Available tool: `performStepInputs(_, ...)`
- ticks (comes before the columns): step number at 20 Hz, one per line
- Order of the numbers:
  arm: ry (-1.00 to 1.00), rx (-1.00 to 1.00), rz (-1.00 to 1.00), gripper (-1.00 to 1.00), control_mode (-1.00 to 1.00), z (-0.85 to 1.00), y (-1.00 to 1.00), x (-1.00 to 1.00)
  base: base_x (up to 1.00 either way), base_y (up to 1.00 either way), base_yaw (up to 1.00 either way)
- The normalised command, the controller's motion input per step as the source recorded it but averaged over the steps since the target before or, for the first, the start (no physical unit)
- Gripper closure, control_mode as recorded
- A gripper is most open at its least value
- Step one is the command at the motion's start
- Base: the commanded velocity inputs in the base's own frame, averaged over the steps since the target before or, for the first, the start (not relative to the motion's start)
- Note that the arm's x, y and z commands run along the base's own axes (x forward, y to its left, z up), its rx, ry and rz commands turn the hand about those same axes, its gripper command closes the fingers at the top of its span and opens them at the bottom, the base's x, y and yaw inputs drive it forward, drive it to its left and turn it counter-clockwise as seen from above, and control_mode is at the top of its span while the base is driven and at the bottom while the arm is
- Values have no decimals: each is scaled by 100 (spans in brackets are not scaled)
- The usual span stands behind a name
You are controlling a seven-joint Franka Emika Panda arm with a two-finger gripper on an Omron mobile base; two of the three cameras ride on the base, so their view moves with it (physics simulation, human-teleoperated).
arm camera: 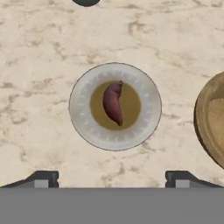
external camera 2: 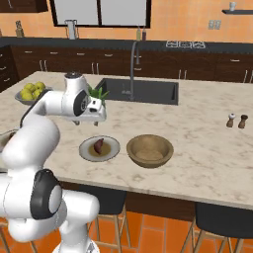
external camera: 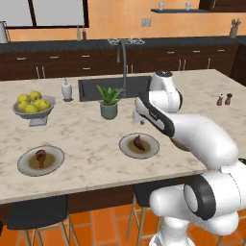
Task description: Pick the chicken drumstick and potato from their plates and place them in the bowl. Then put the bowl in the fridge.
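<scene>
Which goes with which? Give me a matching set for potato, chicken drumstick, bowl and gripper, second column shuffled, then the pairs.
1. potato
2. chicken drumstick
3. bowl
4. gripper

A. empty, right of the near plate
B. open, above the counter
C. on the far-left plate
D. on the plate under the hand

Pairs: 1-D, 2-C, 3-A, 4-B

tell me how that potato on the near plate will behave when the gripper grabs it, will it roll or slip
The potato looks like a smooth, rounded oblong lump, so it would probably roll or pivot if nudged off-centre. It tapers toward its ends, so a pinch across the thicker middle seems safest. It likely stays stiff, and the flat plate offers little rim to stop it sliding.
</scene>
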Motion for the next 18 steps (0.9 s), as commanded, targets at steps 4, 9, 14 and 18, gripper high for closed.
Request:
performStepInputs(4, 19, -1, 0, -100, -100, -100, 14, 100, 0, 0, 0)
performStepInputs(9, 18, -4, 0, -100, -100, -100, 1, 80, 0, 0, 0)
performStepInputs(14, 1, -1, 0, -100, -100, -89, 0, 33, 0, 0, 0)
performStepInputs(18, 1, 0, 0, -100, -100, -82, 0, 0, 0, 0, 0)
